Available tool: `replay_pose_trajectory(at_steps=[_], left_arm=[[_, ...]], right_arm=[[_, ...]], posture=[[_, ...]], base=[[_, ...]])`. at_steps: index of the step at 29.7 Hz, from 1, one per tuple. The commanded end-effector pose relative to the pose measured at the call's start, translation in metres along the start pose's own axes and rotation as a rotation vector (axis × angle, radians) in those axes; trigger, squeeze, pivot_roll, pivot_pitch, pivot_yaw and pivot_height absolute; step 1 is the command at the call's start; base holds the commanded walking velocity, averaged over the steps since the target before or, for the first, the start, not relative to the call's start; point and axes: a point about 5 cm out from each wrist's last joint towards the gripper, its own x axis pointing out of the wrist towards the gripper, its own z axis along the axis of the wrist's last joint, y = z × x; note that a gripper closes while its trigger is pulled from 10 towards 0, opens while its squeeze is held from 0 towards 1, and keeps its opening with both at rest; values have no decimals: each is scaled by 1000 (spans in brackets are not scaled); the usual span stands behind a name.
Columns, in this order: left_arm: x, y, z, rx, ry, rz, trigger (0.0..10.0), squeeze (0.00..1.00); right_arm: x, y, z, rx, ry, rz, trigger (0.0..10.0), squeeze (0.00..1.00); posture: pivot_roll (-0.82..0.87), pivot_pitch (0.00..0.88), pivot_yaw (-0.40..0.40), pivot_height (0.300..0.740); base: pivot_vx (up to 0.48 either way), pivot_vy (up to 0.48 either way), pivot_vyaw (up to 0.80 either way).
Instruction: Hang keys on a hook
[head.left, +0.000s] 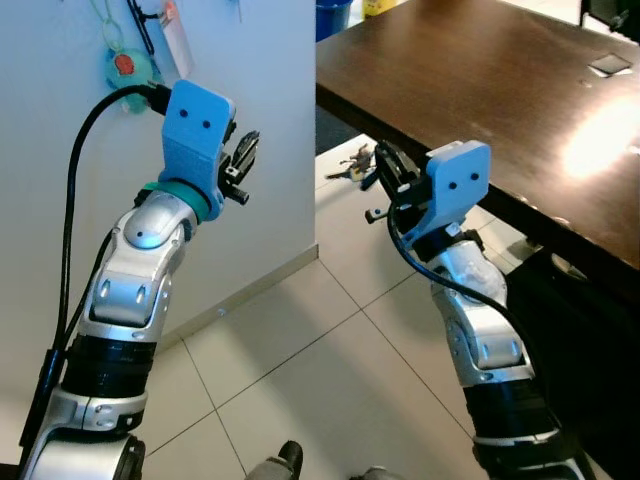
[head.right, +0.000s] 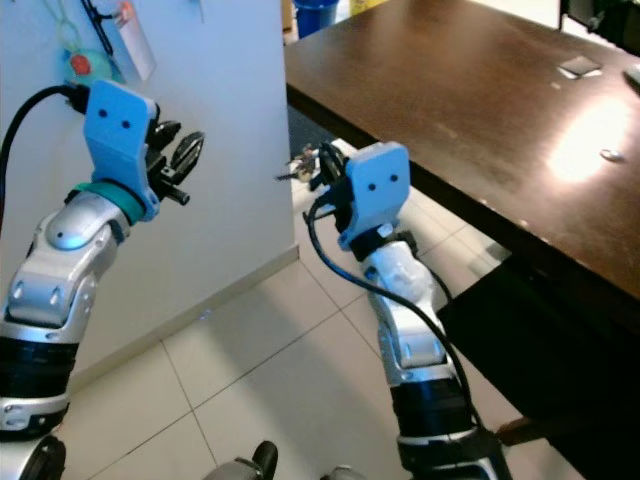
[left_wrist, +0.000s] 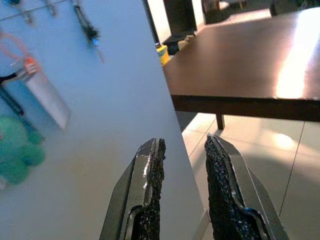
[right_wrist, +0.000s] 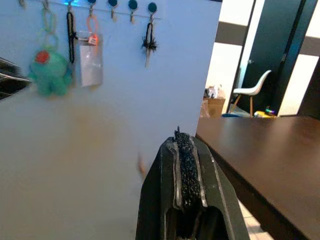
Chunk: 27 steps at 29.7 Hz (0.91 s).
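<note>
Your keys (head.left: 352, 163) hang at the tip of the right end effector (head.left: 385, 165), a small metallic bunch dangling over the pale tiled floor (head.left: 300, 370), just off the near edge of the dark wooden surface (head.left: 480, 90). From the head you see them past the black fingers; in the right eye view they sit at (head.right: 305, 160). The right end effector has its two fingers pressed together with no gap, as the right wrist view shows (right_wrist: 185, 172), and the bunch seems to be pinched there, though the grip point itself is too small to make out clearly.

The hooks (right_wrist: 132, 6) you want are on the white wall (right_wrist: 100, 150), a row of dark knobs high up. Several are already taken: a teal plush toy (right_wrist: 49, 70) on a ring, a black strap (right_wrist: 70, 35), a clear card holder (right_wrist: 90, 55) with an orange clip, and a dark tassel (right_wrist: 149, 44) further along. The right end effector points toward this wall from below the row, well apart from it.

Your left end effector (head.left: 241, 160) is raised in front of the same wall, near the plush toy (head.left: 128, 68). Its fingers (left_wrist: 150, 195) stand apart with a clear gap between the pads and nothing held in them. A black cable (head.left: 85, 150) loops up to the blue wrist housing (head.left: 196, 125).
</note>
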Motion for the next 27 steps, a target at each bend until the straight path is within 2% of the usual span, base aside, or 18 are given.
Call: replay_pose_trajectory(at_steps=[1,10,13,14,16,17,18,21,22,24,27], left_arm=[[-2,6,-1,17,13,29,10000,0],[-3,8,1,17,10,47,10000,0],[-2,15,11,13,-23,92,10000,0],[-2,18,23,19,-61,104,10000,0],[-2,18,23,19,-61,104,10000,0],[-4,19,35,33,-100,108,10000,0],[-8,15,57,66,-170,80,10000,0],[-10,13,62,76,-188,68,10000,0],[-9,9,69,76,-211,45,10000,0],[-9,9,69,76,-211,45,10000,0],[-7,1,73,86,-223,15,10000,0]], right_arm=[[0,6,-2,16,7,20,10000,0],[1,6,-1,14,6,25,10000,0],[4,6,1,10,-2,26,10000,0],[5,5,5,8,-17,24,10000,0],[5,5,5,8,-17,24,10000,0],[4,3,9,5,-29,18,10000,0],[4,0,16,-4,-52,13,10000,0],[5,-1,19,-6,-61,13,10000,0],[9,-2,26,-7,-86,16,10000,0],[9,-2,26,-7,-86,16,10000,0],[13,-4,33,-10,-111,10,10000,0]], posture=[[32,47,121,740],[39,52,115,740],[49,44,116,740],[62,57,117,740],[62,57,117,740],[67,71,114,740],[69,64,108,740],[69,73,105,740],[68,73,102,740],[68,73,102,740],[69,74,99,740]], base=[[0,0,794],[0,0,794],[0,0,794],[0,0,794],[0,0,794],[0,0,794],[0,0,794],[0,0,794],[0,0,794],[0,0,794],[0,0,794]])
